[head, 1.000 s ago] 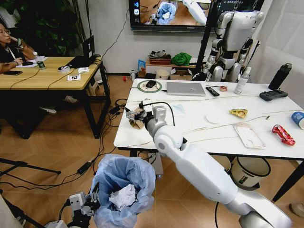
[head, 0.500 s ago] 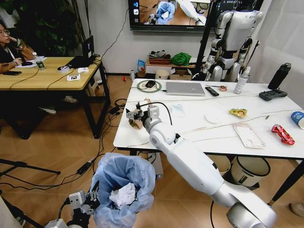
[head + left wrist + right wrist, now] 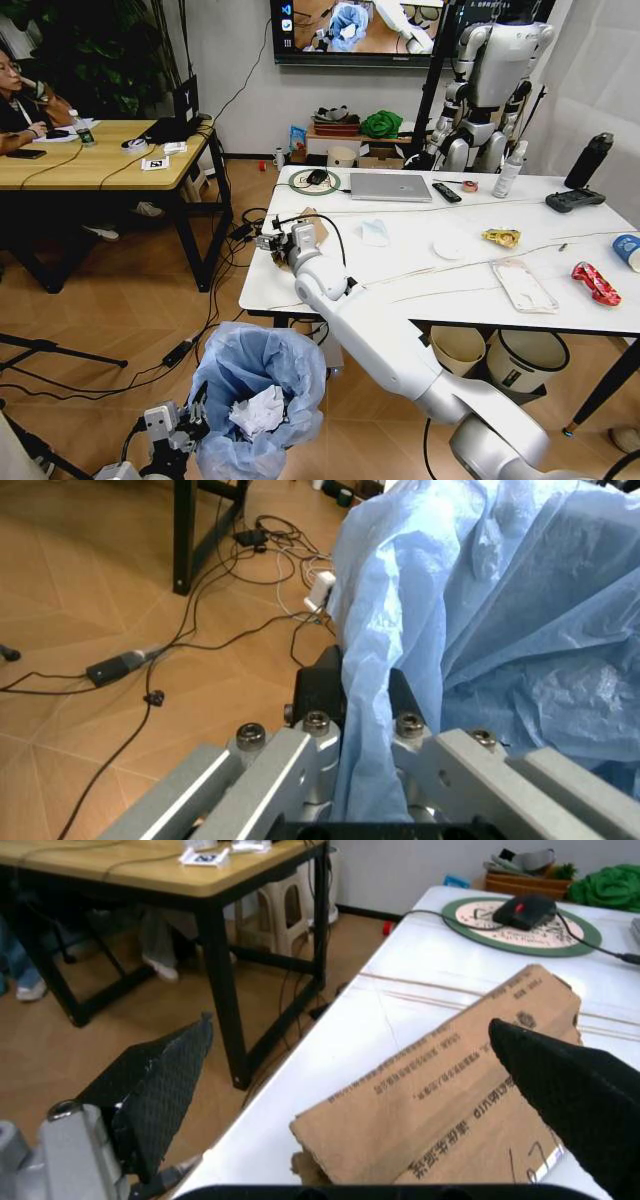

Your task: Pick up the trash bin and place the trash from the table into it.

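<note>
The trash bin (image 3: pixel 255 385), lined with a puffy blue bag (image 3: pixel 500 630), hangs low in front of the table (image 3: pixel 300 290). My left gripper (image 3: pixel 185 425) (image 3: pixel 365 705) is shut on the bag's rim. Crumpled white paper (image 3: pixel 258 412) lies inside. My right gripper (image 3: pixel 272 240) (image 3: pixel 350 1027) is at the table's left end, open, with its black fingertips (image 3: pixel 160 1072) wide apart on either side of torn brown cardboard (image 3: pixel 450 1095) (image 3: pixel 314 226). More trash lies on the table: white paper (image 3: pixel 375 232), a yellow wrapper (image 3: pixel 502 237), a clear plastic pack (image 3: pixel 524 285), a red wrapper (image 3: pixel 597 283) and a blue-white cup (image 3: pixel 628 250).
A silver laptop (image 3: pixel 391 187), black remote (image 3: pixel 447 192), mouse on a round pad (image 3: pixel 315 181), black bottle (image 3: pixel 589 160) and controller (image 3: pixel 575 200) sit along the table's far side. A wooden desk (image 3: pixel 100 155) stands left. Cables (image 3: pixel 215 300) cross the floor. Two other bins (image 3: pixel 520 365) stand under the table.
My right gripper has slid left and a little farther away along the table's left end, and the arm has stretched out. The left gripper and bin have stayed put.
</note>
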